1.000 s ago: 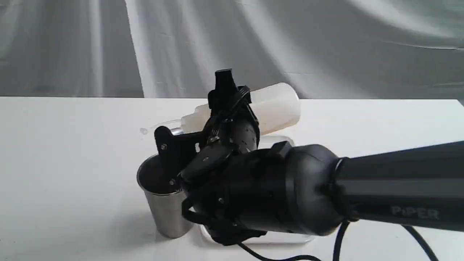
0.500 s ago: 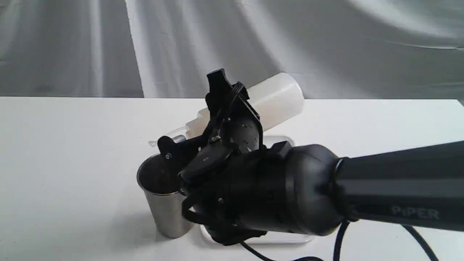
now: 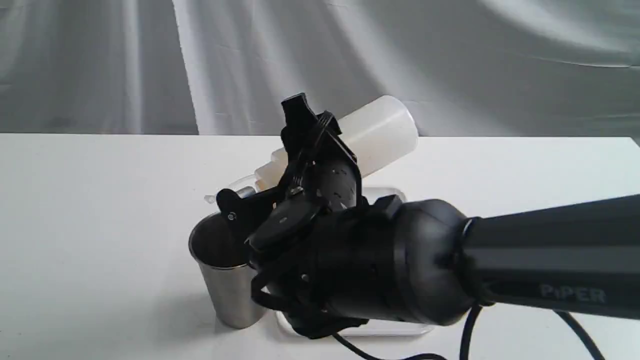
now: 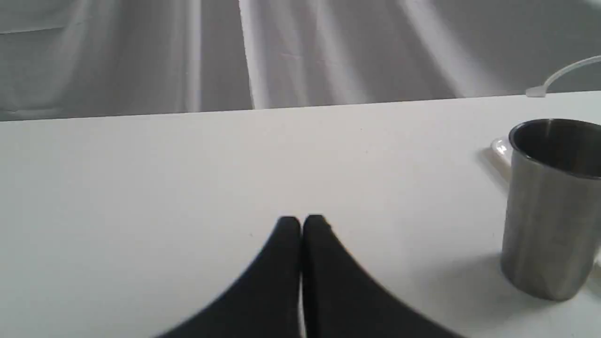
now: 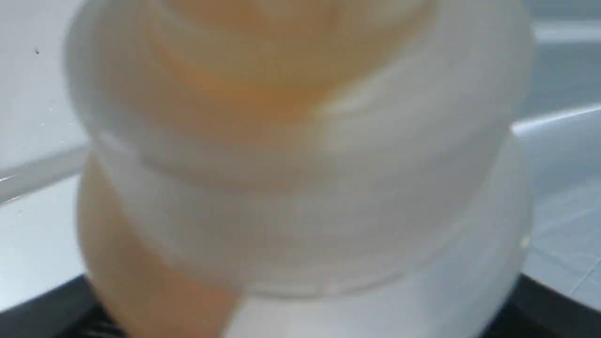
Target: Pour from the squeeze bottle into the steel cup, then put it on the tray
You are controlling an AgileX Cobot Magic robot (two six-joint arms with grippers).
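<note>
The squeeze bottle hangs tilted, nozzle end down toward the rim of the steel cup, clamped in the right fingers. The cup stands just beside the tray corner; left fingers pressed together over open worktop.

table white | steel cup upright on it | tray flat, just beside cup

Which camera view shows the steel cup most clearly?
The left wrist view: the steel cup stands unobstructed, rim to base, clipped by the picture's edge. In the exterior view the right arm hides part of it. The right wrist view shows no cup, mostly the squeeze bottle.
</note>
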